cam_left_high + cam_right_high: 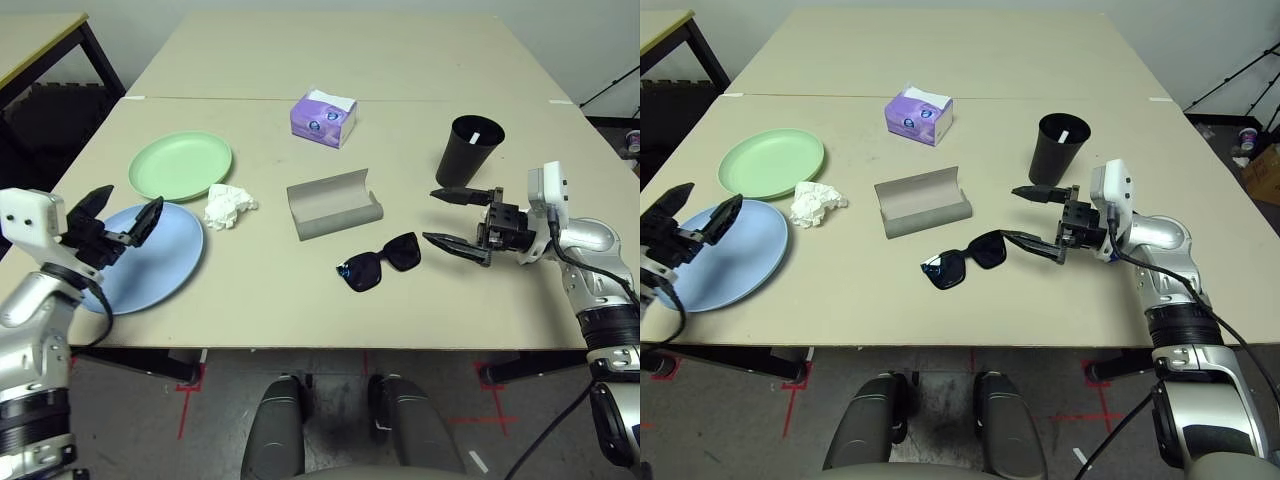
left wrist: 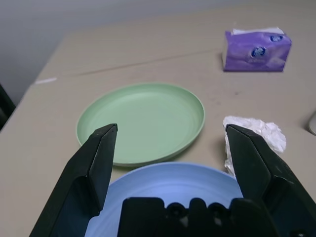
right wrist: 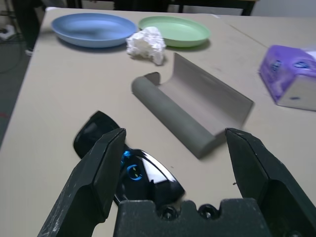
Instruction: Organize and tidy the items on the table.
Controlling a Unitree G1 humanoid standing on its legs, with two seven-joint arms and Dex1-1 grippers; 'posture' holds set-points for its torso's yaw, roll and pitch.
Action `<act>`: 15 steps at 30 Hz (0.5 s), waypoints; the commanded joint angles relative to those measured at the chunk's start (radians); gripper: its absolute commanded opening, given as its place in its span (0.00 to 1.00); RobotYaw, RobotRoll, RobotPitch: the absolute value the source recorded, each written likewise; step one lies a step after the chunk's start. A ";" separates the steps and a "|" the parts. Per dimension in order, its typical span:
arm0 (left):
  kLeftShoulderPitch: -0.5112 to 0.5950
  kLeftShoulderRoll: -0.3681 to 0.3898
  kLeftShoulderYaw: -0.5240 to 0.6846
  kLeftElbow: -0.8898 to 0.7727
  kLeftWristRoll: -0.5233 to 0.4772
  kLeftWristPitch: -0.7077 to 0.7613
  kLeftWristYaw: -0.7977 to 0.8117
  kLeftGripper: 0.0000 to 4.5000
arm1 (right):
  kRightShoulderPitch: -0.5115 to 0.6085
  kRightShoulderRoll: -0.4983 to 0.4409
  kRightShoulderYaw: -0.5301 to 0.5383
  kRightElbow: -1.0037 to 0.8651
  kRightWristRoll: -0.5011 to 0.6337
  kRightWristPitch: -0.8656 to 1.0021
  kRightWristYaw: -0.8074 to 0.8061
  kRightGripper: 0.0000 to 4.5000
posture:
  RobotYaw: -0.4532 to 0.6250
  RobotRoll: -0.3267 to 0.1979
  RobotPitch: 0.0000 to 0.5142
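A pale green plate (image 1: 181,164) lies at the left of the table (image 1: 300,310), with a light blue plate (image 1: 150,255) just in front of it. A crumpled white tissue (image 1: 228,206) sits beside both plates. Mid-table, the grey glasses case (image 1: 333,203) lies open, and the black sunglasses (image 1: 380,262) rest in front of it. My left gripper (image 1: 130,200) hovers open over the blue plate's left side, pointing toward the green plate (image 2: 143,121). My right gripper (image 1: 431,216) stands open just right of the sunglasses (image 3: 126,170), empty.
A black cup (image 1: 469,150) with something thin and white inside stands behind my right gripper. A purple tissue box (image 1: 323,117) sits at the back middle. A second table (image 1: 340,50) adjoins the far edge. Another table (image 1: 40,40) stands at far left.
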 commanded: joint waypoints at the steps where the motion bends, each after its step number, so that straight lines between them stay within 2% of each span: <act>1: -0.018 0.043 0.047 0.060 -0.006 0.045 -0.002 1.00 | 0.015 -0.001 0.011 -0.039 0.008 0.015 -0.001 0.98 | 0.45 0.62 0.26; 6: -0.039 0.060 0.100 0.114 0.005 0.094 0.072 1.00 | 0.024 0.001 0.011 -0.066 0.009 0.030 -0.005 0.98 | 0.45 0.62 0.27; 10: -0.010 0.080 0.092 0.119 0.035 0.153 0.095 1.00 | 0.029 0.003 0.012 -0.081 0.009 0.040 -0.010 0.98 | 0.45 0.62 0.28; 15: -0.002 0.125 0.068 0.107 0.030 0.316 0.090 1.00 | 0.038 0.000 0.014 -0.101 0.011 0.049 -0.013 0.98 | 0.44 0.62 0.29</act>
